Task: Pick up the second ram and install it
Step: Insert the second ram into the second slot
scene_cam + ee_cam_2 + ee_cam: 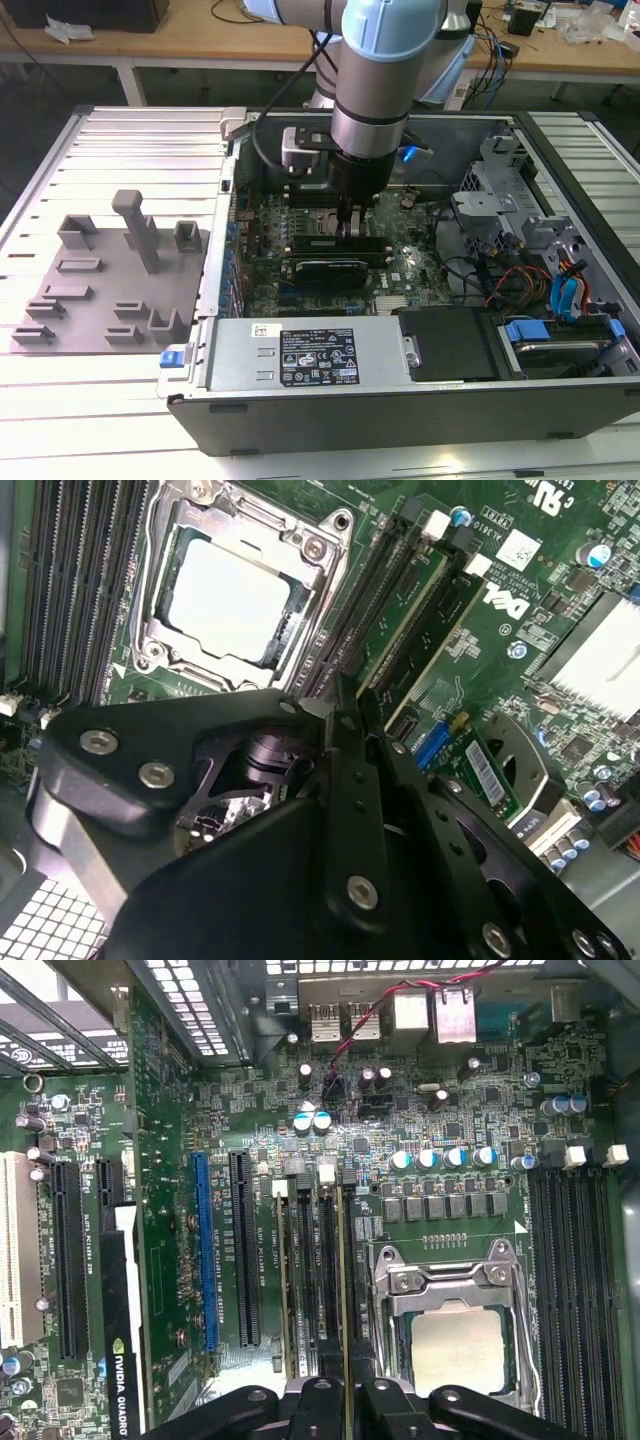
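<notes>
Workbenches with cables line the background; below them, an open computer case [400, 400] lies on my slatted tabletop [110, 150], with a grey holder tray [110, 290] at its 9 o'clock. My hand [352, 225] is down among the memory slots [312, 1260] beside the CPU socket [235, 595], fingers [350, 780] pinched nearly closed on the second ram [349, 1280], which stands edge-on in a slot. I judge pick-up complete and insertion under way; whether it is fully seated I cannot tell.
</notes>
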Available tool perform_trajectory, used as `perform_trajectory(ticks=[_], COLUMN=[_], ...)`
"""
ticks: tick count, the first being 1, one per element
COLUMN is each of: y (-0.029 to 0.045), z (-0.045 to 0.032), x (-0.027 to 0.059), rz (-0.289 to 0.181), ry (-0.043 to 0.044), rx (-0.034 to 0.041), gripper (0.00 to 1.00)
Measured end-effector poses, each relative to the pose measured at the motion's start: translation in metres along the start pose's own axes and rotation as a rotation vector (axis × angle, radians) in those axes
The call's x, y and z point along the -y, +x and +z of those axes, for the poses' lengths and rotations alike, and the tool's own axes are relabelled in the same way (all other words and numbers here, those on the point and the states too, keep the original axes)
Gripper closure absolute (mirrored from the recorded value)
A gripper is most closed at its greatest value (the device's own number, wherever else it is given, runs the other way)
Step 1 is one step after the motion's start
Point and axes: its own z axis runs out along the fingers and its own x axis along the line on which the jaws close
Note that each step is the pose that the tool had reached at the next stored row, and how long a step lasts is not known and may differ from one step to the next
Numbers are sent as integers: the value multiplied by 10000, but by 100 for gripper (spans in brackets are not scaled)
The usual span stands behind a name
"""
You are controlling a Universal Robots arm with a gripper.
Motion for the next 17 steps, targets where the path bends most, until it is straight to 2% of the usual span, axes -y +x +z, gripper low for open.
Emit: perform_trajectory(ticks=[8,10,13,17], y=[1,-1,0,1], z=[34,-10,-10,-2], x=[1,-1,-1,1], rz=[-2,-2,-75,-165], ry=[-1,1,-8,-24], rx=[-6,-21,-29,-91], gripper=[89,89,89,89])
